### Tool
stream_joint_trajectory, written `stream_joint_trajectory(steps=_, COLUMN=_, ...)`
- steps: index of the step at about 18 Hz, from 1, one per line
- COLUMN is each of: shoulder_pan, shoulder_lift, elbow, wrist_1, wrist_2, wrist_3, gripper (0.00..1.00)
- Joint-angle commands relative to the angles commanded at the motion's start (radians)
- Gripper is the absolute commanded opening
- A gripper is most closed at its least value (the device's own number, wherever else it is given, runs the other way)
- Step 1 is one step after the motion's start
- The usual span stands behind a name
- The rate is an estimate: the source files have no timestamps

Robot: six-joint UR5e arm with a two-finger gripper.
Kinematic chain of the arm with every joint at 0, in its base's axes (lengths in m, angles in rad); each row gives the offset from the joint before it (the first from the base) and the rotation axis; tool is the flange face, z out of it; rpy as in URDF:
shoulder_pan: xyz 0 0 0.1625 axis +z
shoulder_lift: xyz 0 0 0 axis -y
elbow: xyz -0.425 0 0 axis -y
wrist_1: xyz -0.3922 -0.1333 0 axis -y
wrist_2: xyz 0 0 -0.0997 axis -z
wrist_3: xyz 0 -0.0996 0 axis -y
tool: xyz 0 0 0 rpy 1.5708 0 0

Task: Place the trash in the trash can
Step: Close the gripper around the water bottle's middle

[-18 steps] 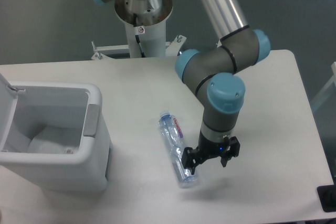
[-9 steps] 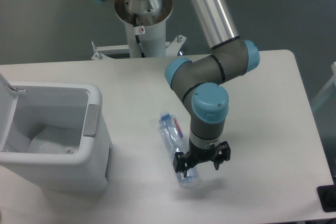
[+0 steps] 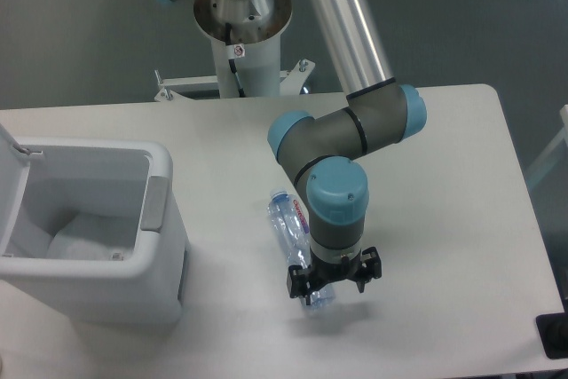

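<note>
Now hand (image 3: 333,280) farther left, over bottle (image 3: 291,230)

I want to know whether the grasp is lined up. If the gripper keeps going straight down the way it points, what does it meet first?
Most likely the water bottle: the gripper points down over its lower end, fingers open. Depth is unclear from this single view.

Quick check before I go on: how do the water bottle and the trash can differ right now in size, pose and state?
The water bottle is small and slim; the trash can is far bulkier. The bottle is clear with a blue cap; the can is opaque white with a grey side panel. The bottle lies flat on the table, capped; the can stands upright, lid open. The gripper is over the bottle's lower end; nothing is at the can. Both rest on the white table.
</note>
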State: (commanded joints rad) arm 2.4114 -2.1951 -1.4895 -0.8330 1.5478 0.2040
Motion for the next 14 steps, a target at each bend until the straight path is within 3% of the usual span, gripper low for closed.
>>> stream_joint_trajectory(steps=14, shoulder_pan=-0.018, shoulder_lift=-0.046, elbow=-0.002, wrist_1=0.0, wrist_2=0.012, wrist_3=0.002, gripper=1.0)
